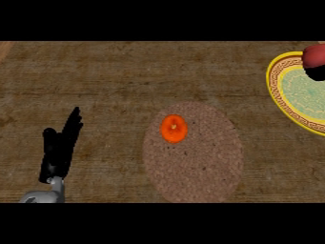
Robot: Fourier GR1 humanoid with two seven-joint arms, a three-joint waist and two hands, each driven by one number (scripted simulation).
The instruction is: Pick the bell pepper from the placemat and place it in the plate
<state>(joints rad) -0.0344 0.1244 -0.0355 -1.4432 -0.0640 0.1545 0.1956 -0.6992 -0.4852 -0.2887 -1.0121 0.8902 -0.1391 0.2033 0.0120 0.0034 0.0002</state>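
Bell pepper (317,56): a red, rounded thing at the upper right of the head view, over the upper left rim of the plate. It is held by the right hand, whose black fingers wrap its lower and right sides, so only its upper left part shows. Whether it touches the plate or hangs just above it cannot be told.

Right hand (324,71): black, entering from the right edge of the view, fingers curled round the bell pepper in a grasp. Only part of the hand shows; its forearm lies outside the view.

Plate (286,102): round, with a yellow rim bearing a dark patterned band and a pale green middle. It sits at the right edge of the counter view, cut off by that edge, well apart from the placemat.

Placemat (197,167): a brown woven oval at the lower middle of the view, lying flat on the counter.

Orange object (174,128): a small, bright orange, rounded thing with a lighter centre, resting on the upper left part of the placemat.

Left hand (61,147): black, at the lower left, fingers straight and pointing up the view, holding nothing. It is resting, well apart from the placemat.

Left forearm (46,193): grey, showing at the lower edge beneath the left hand.

Counter (108,81): a brown, rough-grained top filling the view.
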